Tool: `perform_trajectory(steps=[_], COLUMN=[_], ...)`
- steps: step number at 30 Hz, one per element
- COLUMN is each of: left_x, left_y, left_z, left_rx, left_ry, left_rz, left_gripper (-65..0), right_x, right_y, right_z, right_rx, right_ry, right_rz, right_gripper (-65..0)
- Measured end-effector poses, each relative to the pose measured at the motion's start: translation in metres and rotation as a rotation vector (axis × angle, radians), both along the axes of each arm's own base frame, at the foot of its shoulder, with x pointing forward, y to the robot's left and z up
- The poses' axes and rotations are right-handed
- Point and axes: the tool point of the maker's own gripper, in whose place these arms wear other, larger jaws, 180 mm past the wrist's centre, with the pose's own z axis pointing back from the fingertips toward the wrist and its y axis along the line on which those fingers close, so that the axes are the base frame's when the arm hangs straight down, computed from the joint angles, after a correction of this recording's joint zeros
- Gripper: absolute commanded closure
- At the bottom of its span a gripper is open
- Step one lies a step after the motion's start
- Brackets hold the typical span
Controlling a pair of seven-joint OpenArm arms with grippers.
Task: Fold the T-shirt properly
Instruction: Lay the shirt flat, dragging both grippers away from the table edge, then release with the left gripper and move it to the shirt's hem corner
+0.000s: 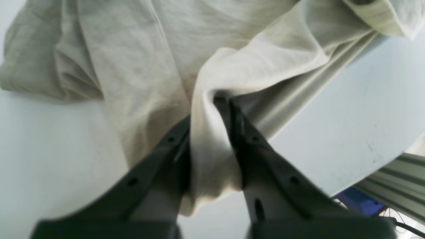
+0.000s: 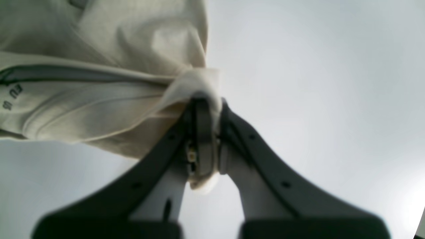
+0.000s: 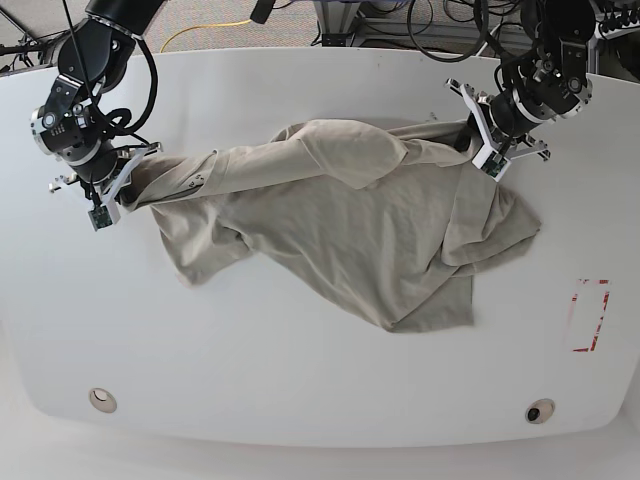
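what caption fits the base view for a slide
Both grippers, left gripper and right gripper, pinch opposite ends of the beige T-shirt, stretching it across the white table.

We see the T-shirt (image 3: pixel 340 225) as soft matt beige cloth, wrinkled, finely woven, the table (image 3: pixel 300 370) at the lower frame as smooth white with a faint sheen, the left gripper (image 1: pixel 221 99) with matt dark grey plastic-looking fingers (image 1: pixel 265 156)
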Motion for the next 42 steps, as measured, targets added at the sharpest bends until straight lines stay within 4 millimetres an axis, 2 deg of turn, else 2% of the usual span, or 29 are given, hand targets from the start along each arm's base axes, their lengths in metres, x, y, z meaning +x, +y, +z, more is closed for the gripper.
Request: perform_trajectory(steps=[3,6,7,12,16,20,24,30,34,37,40,42], left_x=[-0.013,-0.020,-0.022,-0.031,-0.030,-0.031,-0.024,-0.019,-0.017,-0.018,-0.026,-0.035], left_y=[0.006,0.014,0.016,0.019,0.026,0.039,0.049,0.061,0.062,0.063,0.060,0.051], left_z=[-0.007,-0.010,-0.012,-0.015,-0.012,0.003,0.019,0.029,0.031,0.030,0.024,0.016], left_rx=[0.022,0.049,0.060,0.066,0.087,0.062,0.008,-0.008,-0.002,-0.003,0.001,-0.006], left_ry=[0.036,0.056,0.066,0.089,0.084,0.046,0.000,-0.029,-0.034,-0.030,0.000,0.033], left_rz=[-0.014,-0.019,-0.017,-0.023,-0.038,-0.089,-0.054,-0.012,-0.010,-0.009,-0.018,-0.043], left_gripper=[-24.4,-35.4,-36.8,-37.2,-37.2,-37.2,-37.2,-37.2,-37.2,-37.2,-37.2,-37.2], right_x=[-0.011,-0.017,-0.019,-0.036,-0.043,-0.053,-0.064,-0.072,-0.088,-0.090,-0.092,-0.092], right_y=[0.000,0.002,0.004,0.004,0.008,0.017,0.017,0.026,0.030,0.033,0.036,0.035], right_z=[-0.010,-0.015,-0.017,-0.022,-0.024,-0.031,-0.037,-0.041,-0.050,-0.052,-0.054,-0.054], right_rx=[0.000,0.008,0.013,-0.002,0.003,0.026,0.026,0.062,0.074,0.083,0.101,0.102], right_ry=[0.037,0.054,0.058,0.089,0.097,0.114,0.144,0.113,0.153,0.155,0.154,0.152], right_rz=[-0.009,-0.013,-0.013,-0.014,-0.015,-0.014,-0.015,-0.008,-0.015,-0.022,-0.040,-0.047], right_gripper=[0.0,0.0,0.0,0.0,0.0,0.0,0.0,-1.6,-1.4,-1.4,-1.9,-2.1])
